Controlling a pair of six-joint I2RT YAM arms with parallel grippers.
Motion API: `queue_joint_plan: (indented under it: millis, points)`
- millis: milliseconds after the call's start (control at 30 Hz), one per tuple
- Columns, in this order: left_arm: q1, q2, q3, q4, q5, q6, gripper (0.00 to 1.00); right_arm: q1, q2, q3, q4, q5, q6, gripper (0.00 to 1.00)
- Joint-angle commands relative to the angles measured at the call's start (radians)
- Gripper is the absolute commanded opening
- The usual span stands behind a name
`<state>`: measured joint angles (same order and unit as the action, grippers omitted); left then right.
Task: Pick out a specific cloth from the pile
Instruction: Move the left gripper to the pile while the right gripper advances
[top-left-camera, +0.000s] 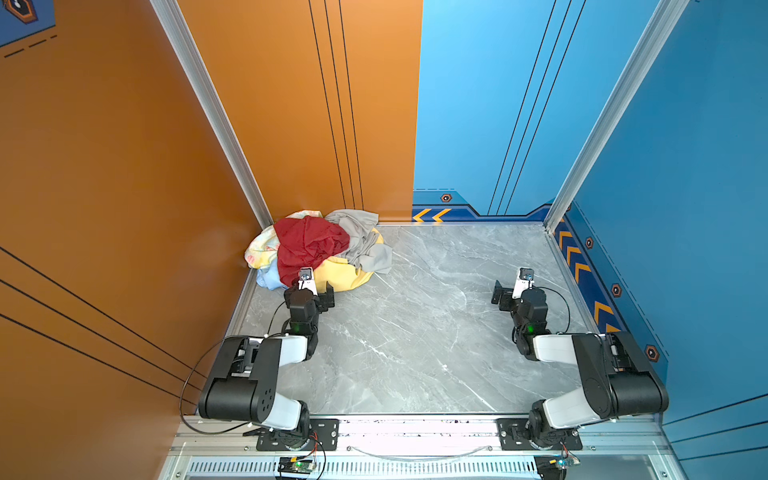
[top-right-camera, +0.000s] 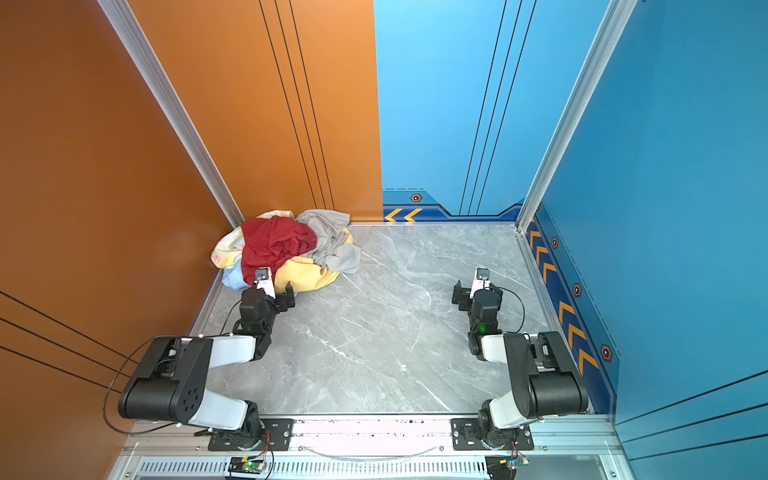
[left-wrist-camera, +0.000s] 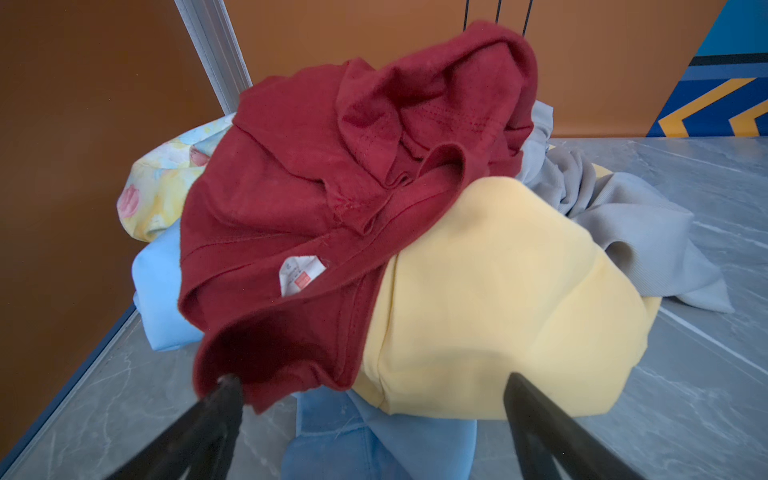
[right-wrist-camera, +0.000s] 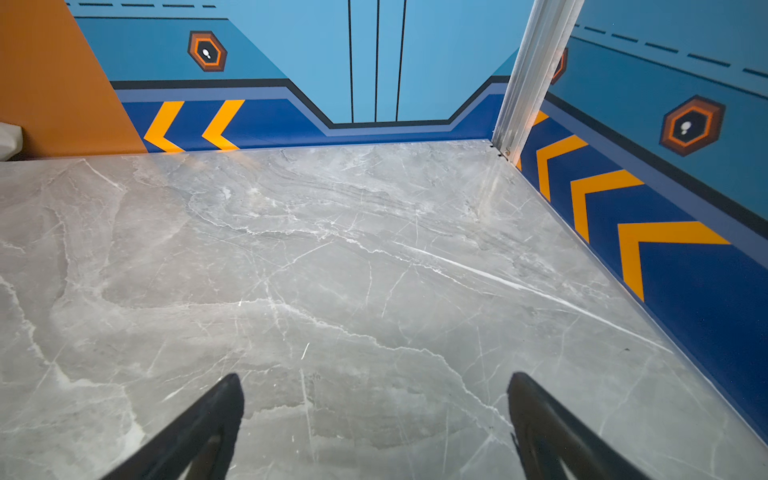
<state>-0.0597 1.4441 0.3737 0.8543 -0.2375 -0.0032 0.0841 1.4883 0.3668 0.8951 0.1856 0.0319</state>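
The pile (top-left-camera: 320, 249) (top-right-camera: 286, 249) lies in the far left corner of the table. The cloth (left-wrist-camera: 160, 291), light sky-blue, sits at the bottom of the pile under a dark red garment (left-wrist-camera: 311, 187) and a yellow one (left-wrist-camera: 498, 291). Only its near edge shows in both top views (top-left-camera: 268, 277) (top-right-camera: 233, 277). My left gripper (left-wrist-camera: 372, 380) (top-left-camera: 311, 286) is open at the pile's near side, with a blue fold (left-wrist-camera: 374, 436) between its fingers and one fingertip (left-wrist-camera: 228, 384) beside the red hem. My right gripper (right-wrist-camera: 375, 379) (top-left-camera: 515, 286) is open over bare table on the right.
A grey garment (top-left-camera: 365, 241) and a pale yellow printed cloth (top-left-camera: 259, 249) complete the heap. The orange wall (top-left-camera: 124, 208) and a metal post (top-left-camera: 216, 116) stand right behind the pile. The grey marble table (top-left-camera: 436, 324) runs to blue walls on the right.
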Motion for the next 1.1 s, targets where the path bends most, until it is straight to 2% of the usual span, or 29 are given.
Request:
queue_joint_plan:
  millis: [0,200,333,467,633,733,833,967,1067]
  points:
    - [-0.014,-0.063,0.025,-0.119,-0.027,0.016,0.98,0.035,-0.026,0.020,-0.079,0.062,-0.045,1.00]
    - [-0.052,-0.175,0.115,-0.364,-0.089,0.010,0.98,0.120,-0.098,0.062,-0.190,0.181,-0.109,0.99]
    - [-0.070,-0.244,0.213,-0.594,-0.113,-0.050,0.98,0.180,-0.162,0.085,-0.253,0.261,-0.131,1.00]
    - [-0.080,-0.312,0.301,-0.816,-0.132,-0.131,0.98,0.202,-0.248,0.087,-0.294,0.215,-0.078,1.00]
    - [-0.057,-0.393,0.345,-1.006,-0.107,-0.276,0.98,0.256,-0.327,0.077,-0.313,0.125,-0.042,0.99]
    - [0.006,-0.444,0.350,-1.107,-0.054,-0.404,0.98,0.295,-0.357,0.069,-0.305,0.054,-0.049,1.00]
    - [0.115,-0.478,0.346,-1.173,0.041,-0.535,1.00,0.332,-0.367,0.063,-0.290,-0.048,-0.061,1.00]
    - [0.263,-0.480,0.333,-1.207,0.161,-0.666,0.98,0.382,-0.346,0.063,-0.263,-0.149,-0.092,1.00]
    - [0.384,-0.430,0.315,-1.178,0.308,-0.770,0.95,0.414,-0.319,0.069,-0.255,-0.238,-0.109,1.00]
